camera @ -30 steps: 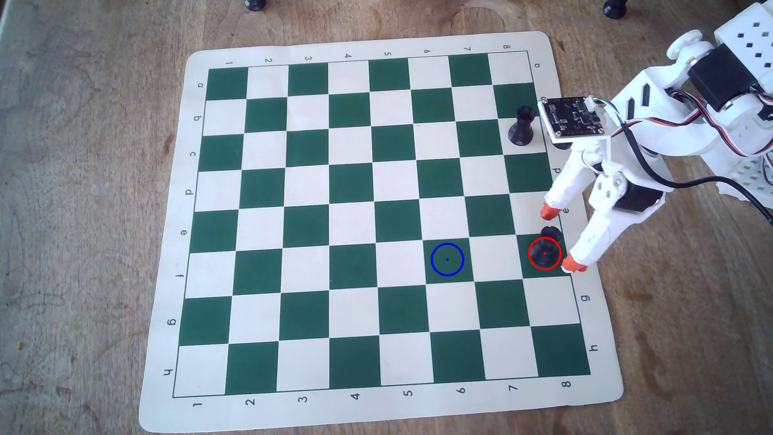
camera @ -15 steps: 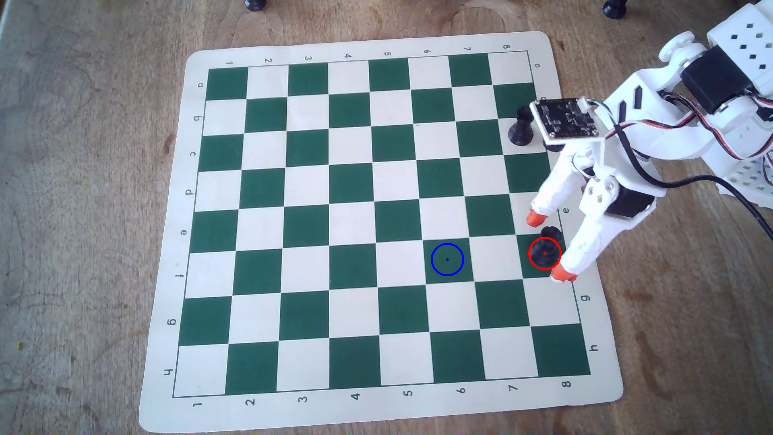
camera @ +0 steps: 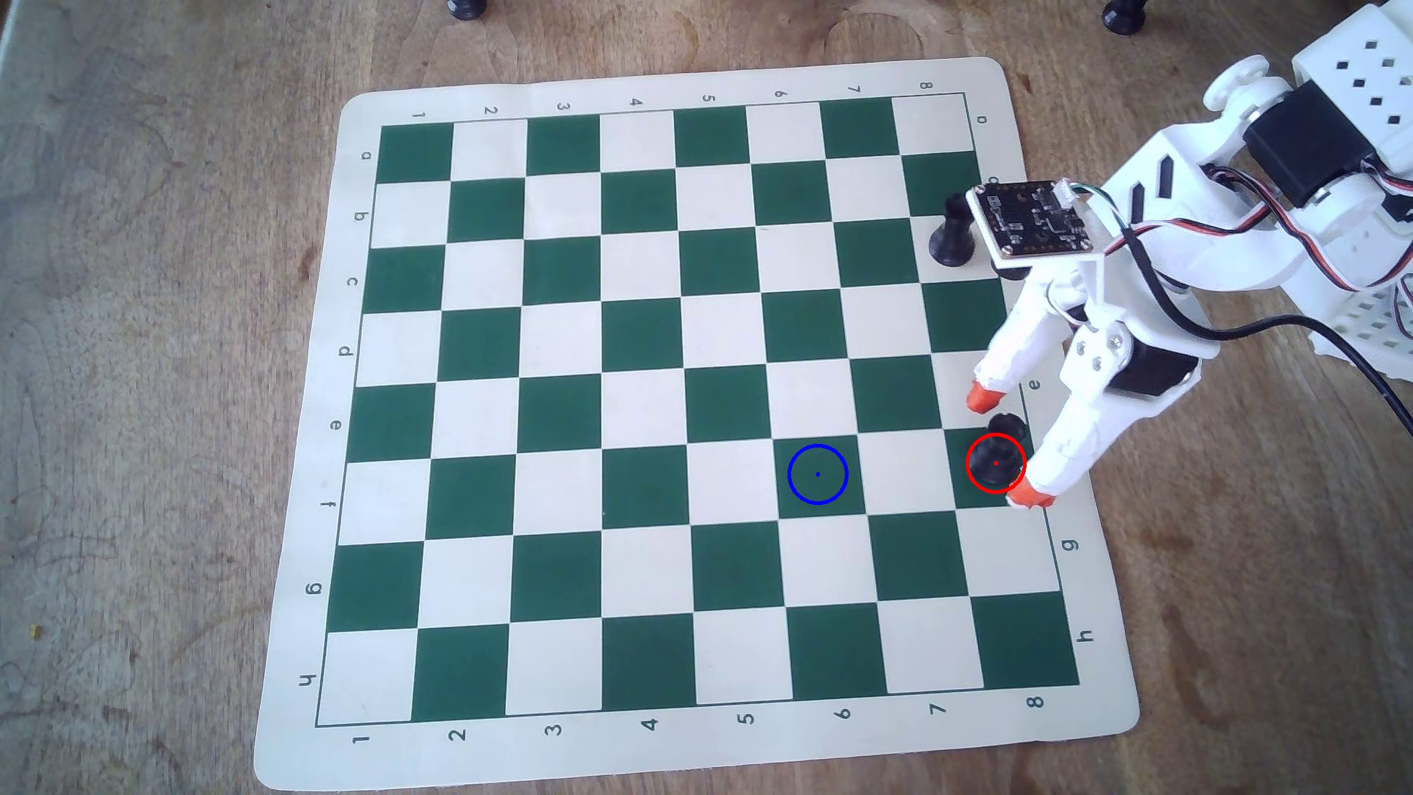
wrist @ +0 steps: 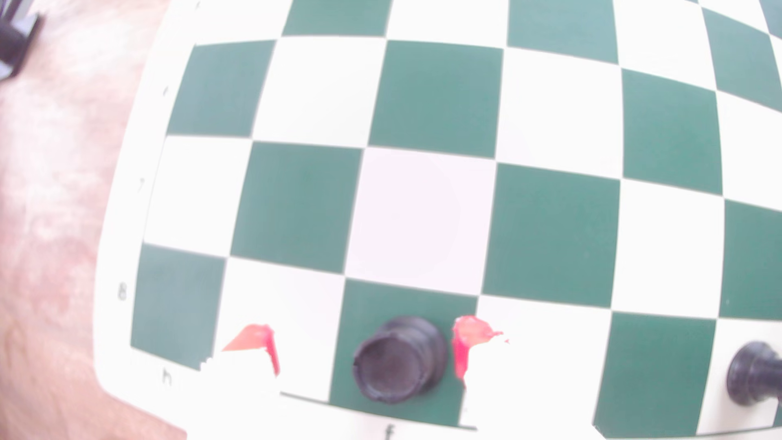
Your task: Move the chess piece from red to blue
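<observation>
Jaws spread wide around the rook (camera: 996, 452), seemingly not gripping yet, which sits on red (camera: 969, 475); blue (camera: 795, 491) awaits.

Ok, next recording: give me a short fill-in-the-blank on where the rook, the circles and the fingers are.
1. The chess piece stands inside the ____ circle.
2. The blue circle lies on a ____ square with no piece on it.
3. The gripper is ____, one orange-tipped finger on each side of the chess piece.
4. The blue circle lies ____ squares from the red circle, in the same row.

Missing words: red; green; open; two
</observation>
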Controlling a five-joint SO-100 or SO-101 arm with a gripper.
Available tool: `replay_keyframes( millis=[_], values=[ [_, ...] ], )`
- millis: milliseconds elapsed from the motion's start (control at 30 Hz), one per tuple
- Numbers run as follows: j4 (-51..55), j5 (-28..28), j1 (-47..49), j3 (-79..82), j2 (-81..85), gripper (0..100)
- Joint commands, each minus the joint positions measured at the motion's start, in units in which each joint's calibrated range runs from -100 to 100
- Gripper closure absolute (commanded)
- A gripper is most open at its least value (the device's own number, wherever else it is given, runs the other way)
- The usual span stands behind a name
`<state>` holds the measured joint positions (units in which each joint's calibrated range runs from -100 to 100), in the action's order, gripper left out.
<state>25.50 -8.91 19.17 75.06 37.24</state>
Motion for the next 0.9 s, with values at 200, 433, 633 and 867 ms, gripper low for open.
replay_keyframes(
  millis=[200,433,633,867],
  values=[
    [0.38,0.59,1.51,-0.35,-0.15,90],
    [0.38,0.68,1.67,-0.35,-0.57,92],
    [0.63,1.32,2.22,-0.26,-0.91,100],
    [4.07,1.71,2.22,-2.44,0.28,100]
  ],
)
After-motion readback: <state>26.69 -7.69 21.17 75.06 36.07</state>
